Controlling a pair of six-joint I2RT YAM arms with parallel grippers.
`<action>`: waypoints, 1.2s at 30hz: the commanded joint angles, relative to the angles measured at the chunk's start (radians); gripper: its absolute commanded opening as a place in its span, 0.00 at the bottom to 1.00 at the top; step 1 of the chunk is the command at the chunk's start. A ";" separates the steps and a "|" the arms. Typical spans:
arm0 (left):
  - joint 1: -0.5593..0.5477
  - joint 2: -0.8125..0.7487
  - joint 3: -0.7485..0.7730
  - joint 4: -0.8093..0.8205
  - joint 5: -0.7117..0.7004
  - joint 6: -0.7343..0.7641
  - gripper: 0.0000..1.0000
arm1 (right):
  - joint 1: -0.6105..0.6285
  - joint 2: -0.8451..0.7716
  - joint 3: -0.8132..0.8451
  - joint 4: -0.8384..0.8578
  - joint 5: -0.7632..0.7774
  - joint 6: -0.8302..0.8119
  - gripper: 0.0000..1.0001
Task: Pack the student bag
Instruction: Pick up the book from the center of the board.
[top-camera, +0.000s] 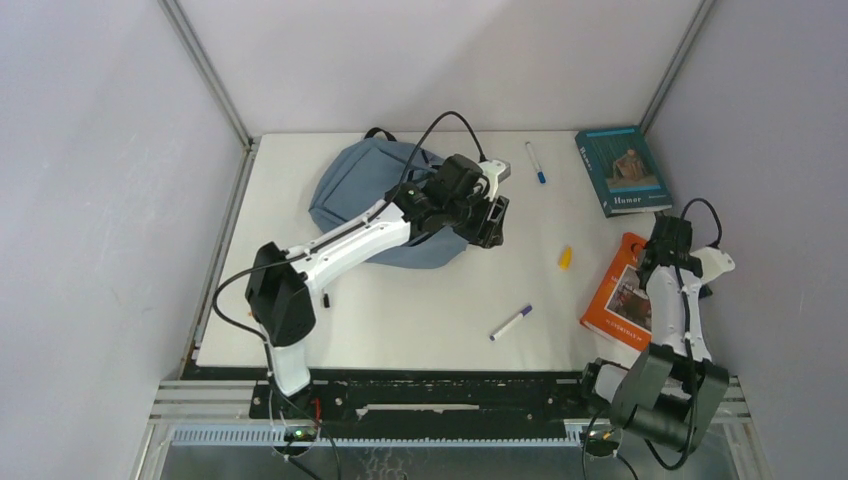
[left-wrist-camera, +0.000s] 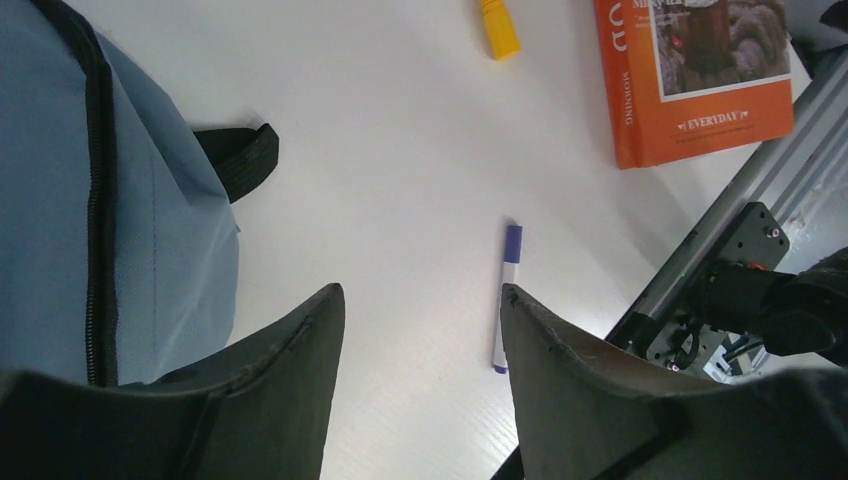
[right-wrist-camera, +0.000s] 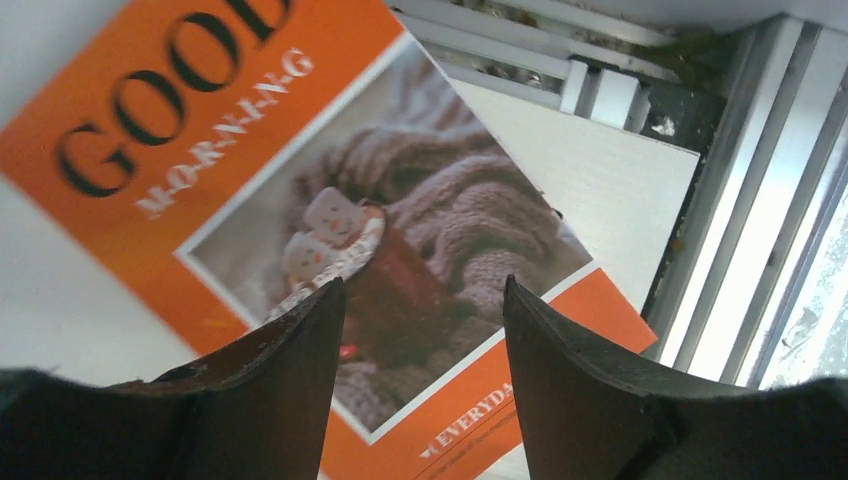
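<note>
Top view: bag (top-camera: 342, 188) lies flat in the upper left-centre of the surface (top-camera: 420, 310), rounded grey-blue body, black strap loop at its top edge. Left arm reaches across it. Left fingers (top-camera: 490, 222) sit at the bag's right edge, centre frame. In the left wrist view they stand moderately apart with only the surface and the purple-capped pen lying on it seen in the gap and nothing held; whether the left one touches the fabric cannot be told. Right fingers (top-camera: 660, 248) hang over the orange book (top-camera: 612, 305) at the right edge of the frame. The right wrist view shows them parted above the cover, gripping nothing. Teal book (top-camera: 622, 170) is at upper right. Blue-capped pen (top-camera: 536, 162) lies just left of it. Yellow piece (top-camera: 566, 257) is right of centre. Purple-capped pen (top-camera: 511, 323) is at lower centre, well apart from the bag.
</note>
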 joint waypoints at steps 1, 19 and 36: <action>0.004 0.022 0.067 0.011 -0.003 -0.029 0.63 | -0.073 0.075 -0.023 0.093 -0.124 -0.058 0.68; 0.072 0.015 0.025 -0.021 -0.031 -0.033 0.62 | 0.109 0.444 -0.020 0.282 -0.484 -0.172 0.70; 0.081 0.062 0.060 -0.015 0.069 -0.048 0.62 | 0.271 0.394 0.069 0.284 -0.703 -0.202 0.72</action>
